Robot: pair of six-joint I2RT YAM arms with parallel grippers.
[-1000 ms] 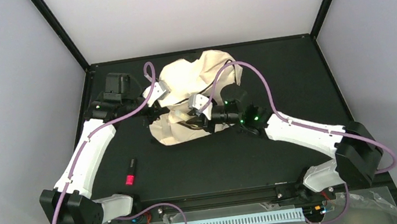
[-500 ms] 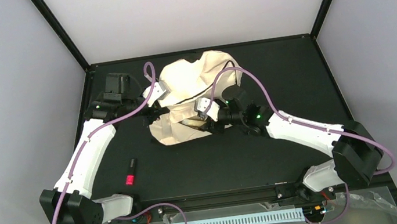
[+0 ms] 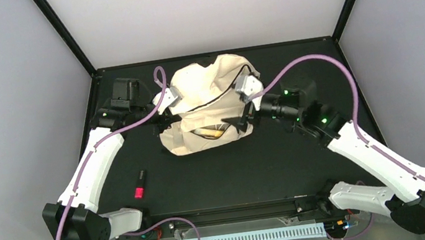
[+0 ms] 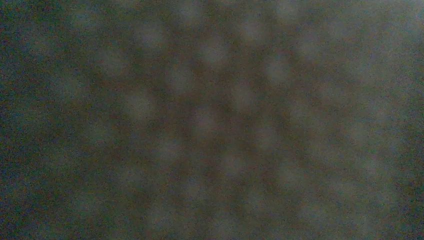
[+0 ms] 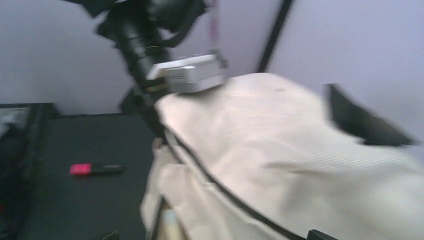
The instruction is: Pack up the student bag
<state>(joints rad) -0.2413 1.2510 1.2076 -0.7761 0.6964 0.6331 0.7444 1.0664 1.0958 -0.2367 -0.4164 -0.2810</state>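
Note:
The student bag (image 3: 206, 95), cream fabric with a dark zipper line, lies slumped at the middle back of the black table. My left gripper (image 3: 164, 123) is shut at the bag's left edge, apparently pinching the fabric. The left wrist view is dark and blurred, filled by a close weave. My right gripper (image 3: 239, 121) hangs open at the bag's right front, with nothing between its fingers. In the right wrist view its fingertips (image 5: 319, 234) only just show at the bottom edge, and the bag (image 5: 280, 150) is seen from the side. A yellowish item (image 3: 212, 132) shows inside the bag's front opening, seen pale (image 5: 167, 222) from the right wrist.
A red and black marker (image 3: 139, 183) lies on the table in front of the bag to the left, also visible (image 5: 95, 169) from the right wrist. Black frame posts rise at the back corners, and the walls are grey.
My right gripper has pulled back to the right out of the bag's front opening, and its jaws have opened wide. The yellowish item now shows in the opening. The left arm has stayed still.

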